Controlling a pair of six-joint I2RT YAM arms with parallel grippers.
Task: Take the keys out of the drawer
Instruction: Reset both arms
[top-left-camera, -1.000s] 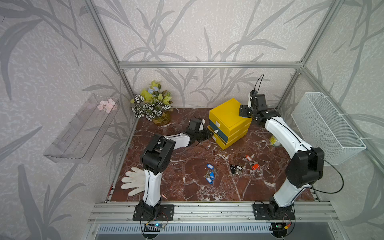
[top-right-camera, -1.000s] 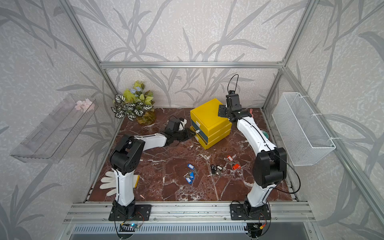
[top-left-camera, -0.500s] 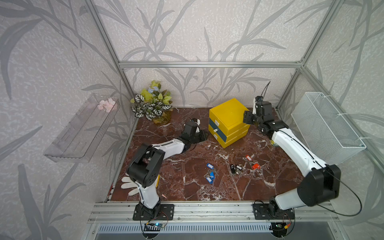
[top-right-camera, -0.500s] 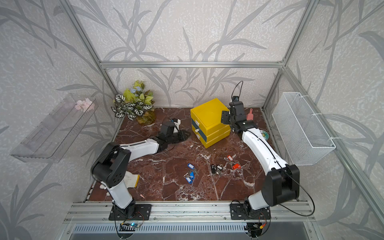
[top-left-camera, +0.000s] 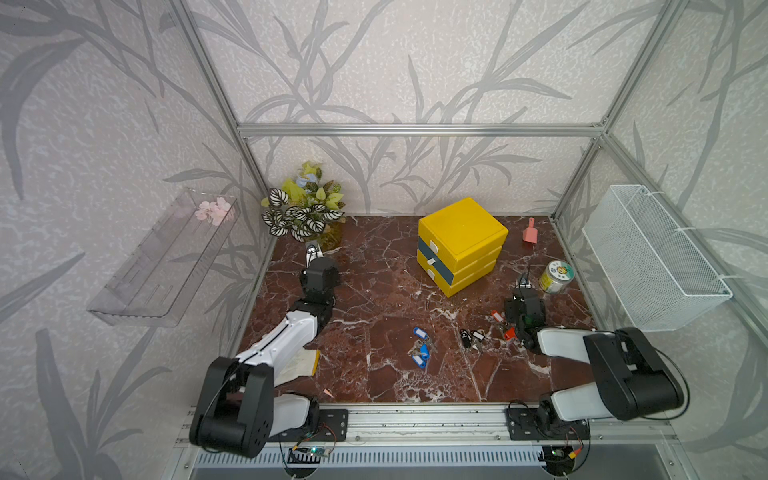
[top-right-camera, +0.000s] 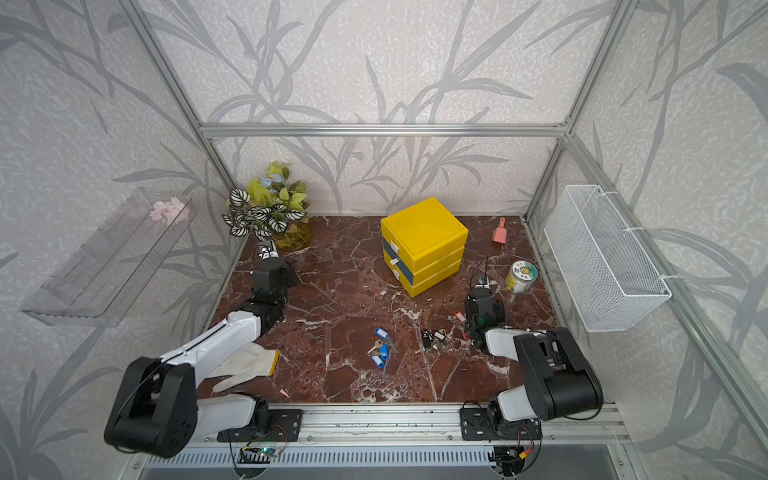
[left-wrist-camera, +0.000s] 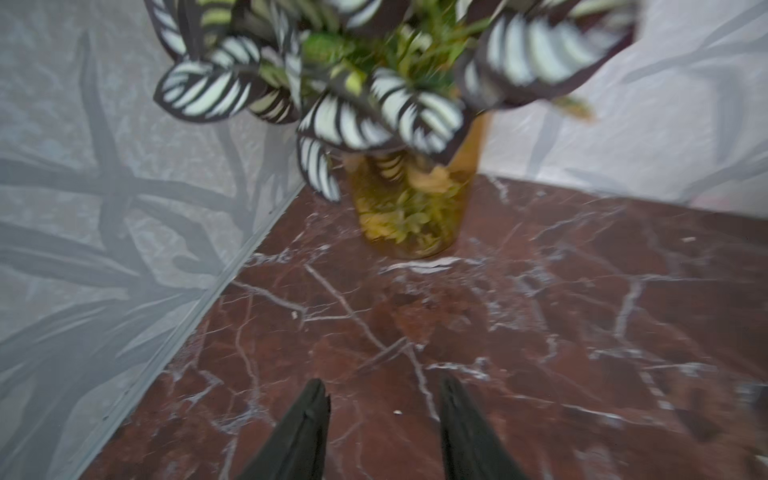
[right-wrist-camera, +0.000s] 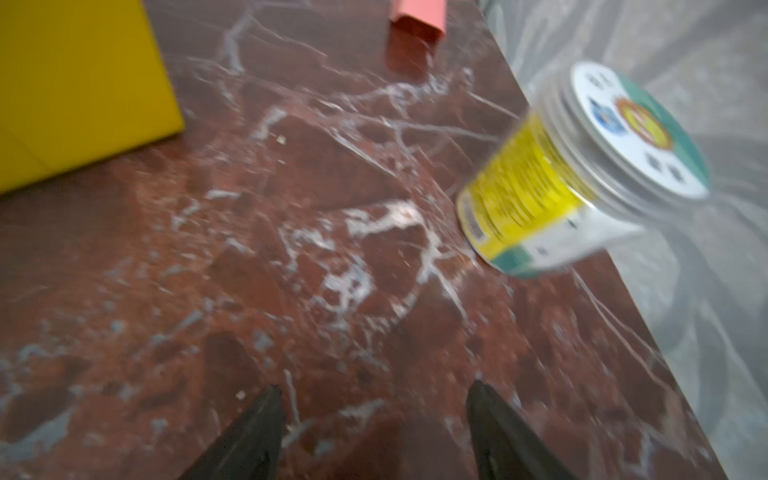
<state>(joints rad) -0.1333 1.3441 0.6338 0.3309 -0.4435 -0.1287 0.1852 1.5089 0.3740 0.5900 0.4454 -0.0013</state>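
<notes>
**On the marble table (top-left-camera: 374, 291), the keys (top-left-camera: 419, 351) lie outside the yellow drawer unit (top-left-camera: 461, 232)**

Towards the front of the table, in both top views, three bunches lie in a loose row. The blue-tagged bunch (top-right-camera: 380, 347) is near the middle, and the black-and-white-tagged bunch (top-right-camera: 432, 338) is close on its right. The red-tagged bunch (top-right-camera: 460, 318) lies just beside the right arm's wrist, which partly hides it. All three are well apart from the drawer unit, which stands farther back with its three drawer fronts flush.

The left gripper (left-wrist-camera: 382, 390) points at the potted plant (left-wrist-camera: 374, 83) in the back left corner, far from the keys. Its jaws are spread with only bare marble between them.

The right gripper (right-wrist-camera: 374, 395) hangs over the table between the drawer unit and the jar (right-wrist-camera: 561, 178). Its jaws are set wide and hold nothing. That wrist view is blurred.

A pink scoop (top-left-camera: 530, 232) lies behind the jar, and a white glove (top-right-camera: 245, 365) lies under the left arm.
</notes>
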